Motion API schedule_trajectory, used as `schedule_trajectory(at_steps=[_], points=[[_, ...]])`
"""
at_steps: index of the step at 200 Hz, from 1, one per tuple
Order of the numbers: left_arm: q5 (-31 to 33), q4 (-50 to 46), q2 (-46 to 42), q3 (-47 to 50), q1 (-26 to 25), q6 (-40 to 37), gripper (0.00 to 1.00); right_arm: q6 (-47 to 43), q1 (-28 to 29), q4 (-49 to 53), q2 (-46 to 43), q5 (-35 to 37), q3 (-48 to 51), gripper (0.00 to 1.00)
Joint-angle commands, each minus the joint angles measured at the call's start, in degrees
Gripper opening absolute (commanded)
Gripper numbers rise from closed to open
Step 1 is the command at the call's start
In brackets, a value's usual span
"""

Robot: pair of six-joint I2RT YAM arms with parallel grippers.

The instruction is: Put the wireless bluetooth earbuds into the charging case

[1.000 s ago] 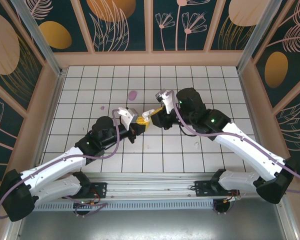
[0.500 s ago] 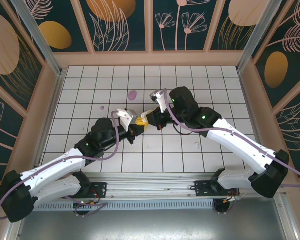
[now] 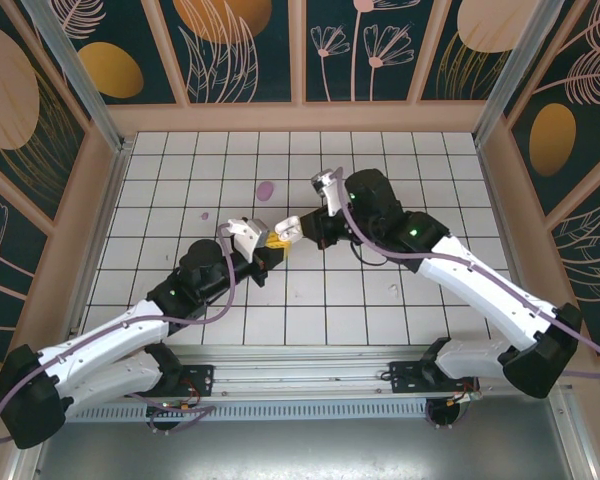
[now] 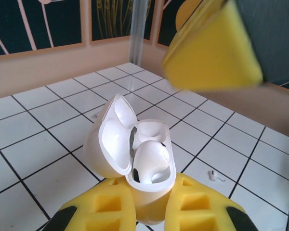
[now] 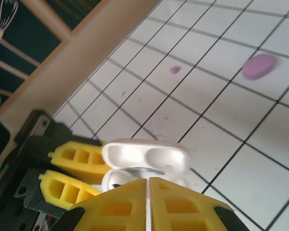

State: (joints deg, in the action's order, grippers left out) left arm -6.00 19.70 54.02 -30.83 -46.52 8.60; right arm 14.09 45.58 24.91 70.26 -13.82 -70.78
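My left gripper [image 4: 151, 193] is shut on the lower body of the white charging case [image 4: 145, 190], holding it upright above the tiles with its lid [image 4: 110, 139] swung open. One white earbud [image 4: 151, 159] sits in the near socket; the far socket looks empty. A second earbud [image 4: 213, 175] lies on the floor tiles, to the right of both grippers [image 3: 393, 291]. My right gripper [image 5: 148, 181] is shut with nothing between its yellow fingers [image 4: 216, 53]. It hangs just above and beside the open case [image 5: 145, 155], apart from it.
A flat purple oval [image 3: 265, 189] and a small pinkish speck [image 3: 204, 214] lie on the white tiled floor beyond the grippers. Patterned walls with wooden trim enclose the floor [image 3: 180, 170] on three sides. The two grippers [image 3: 280, 237] meet near the middle.
The right gripper closed its jaws, pushed left over the case, then drew back a little to the right. The left gripper kept hold of the case and shifted slightly left.
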Motion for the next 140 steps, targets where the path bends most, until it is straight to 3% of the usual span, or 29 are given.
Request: schedule_trajectory(at_steps=[1,30,61,105,140], points=[[3.3,2.98,-1.13,1.45,-0.14,-1.08,0.01,4.52,-1.41,1.6,-4.54,6.79,-1.62,0.12],[4.02,3.17,-0.67,1.8,-0.07,-1.66,0.01,9.77,-6.68,3.96,-6.79,11.39,1.72,0.13],[3.3,3.54,0.18,2.26,-0.18,-1.9,0.01,14.66,-18.11,5.83,-8.08,6.36,8.22,0.16],[2.06,2.91,3.32,2.3,-0.1,-3.48,0.01,14.85,-32.94,8.54,-8.98,5.79,19.87,0.2],[0.2,5.33,7.05,2.62,-0.12,-4.17,0.01,15.42,-40.44,7.41,-10.37,3.06,28.32,0.2]])
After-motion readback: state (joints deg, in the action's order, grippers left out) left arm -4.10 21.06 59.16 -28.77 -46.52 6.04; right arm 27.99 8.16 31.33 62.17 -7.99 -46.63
